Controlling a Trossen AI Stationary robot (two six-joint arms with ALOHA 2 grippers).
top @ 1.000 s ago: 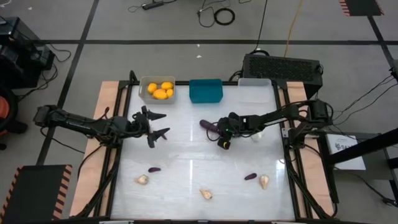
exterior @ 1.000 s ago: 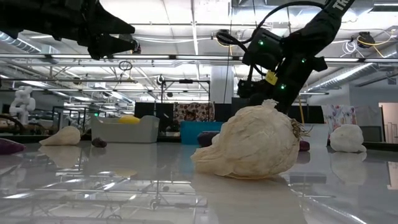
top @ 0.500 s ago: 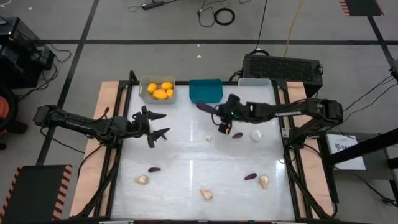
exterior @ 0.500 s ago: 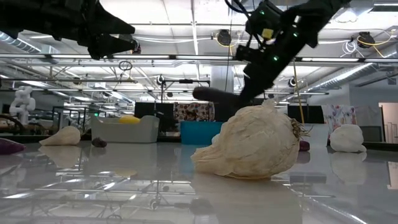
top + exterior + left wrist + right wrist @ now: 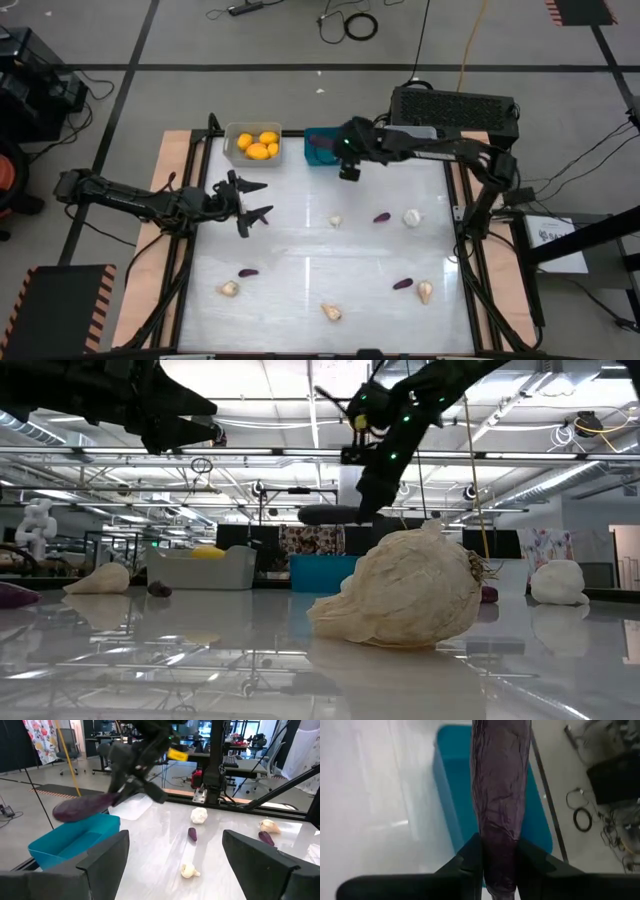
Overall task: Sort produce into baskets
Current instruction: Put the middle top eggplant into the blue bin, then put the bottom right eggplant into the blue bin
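Note:
My right gripper (image 5: 338, 152) is shut on a dark purple eggplant piece (image 5: 499, 795), which it carries above the teal basket (image 5: 331, 147) at the table's far edge. Left of that basket stands the light grey one (image 5: 253, 144) with several yellow fruits in it. To its right is the translucent white one (image 5: 410, 131). At the table's left side, in the air, my left gripper (image 5: 257, 200) waits open with nothing between its fingers (image 5: 107, 855). My right gripper pinches the eggplant's near end (image 5: 498, 862) between its two fingers (image 5: 470, 860). They come slanting down from the table's right side and lie along the piece. The rest of the eggplant (image 5: 330, 515) sticks out past the fingertips, about level, lifted clear over the teal basket.
Loose on the table lie several garlic bulbs (image 5: 412, 216) (image 5: 336, 221) (image 5: 330, 312) and small purple pieces (image 5: 381, 217) (image 5: 248, 271) (image 5: 403, 284). One garlic bulb (image 5: 400, 588) sits close in front of the low camera. A black box (image 5: 453, 105) stands beyond the far right corner.
My right gripper has carried the eggplant up from the middle of the table toward the far edge and leftward, rolling as it went. It now holds it above the teal basket. The eggplant is lifted clear and has turned about level.

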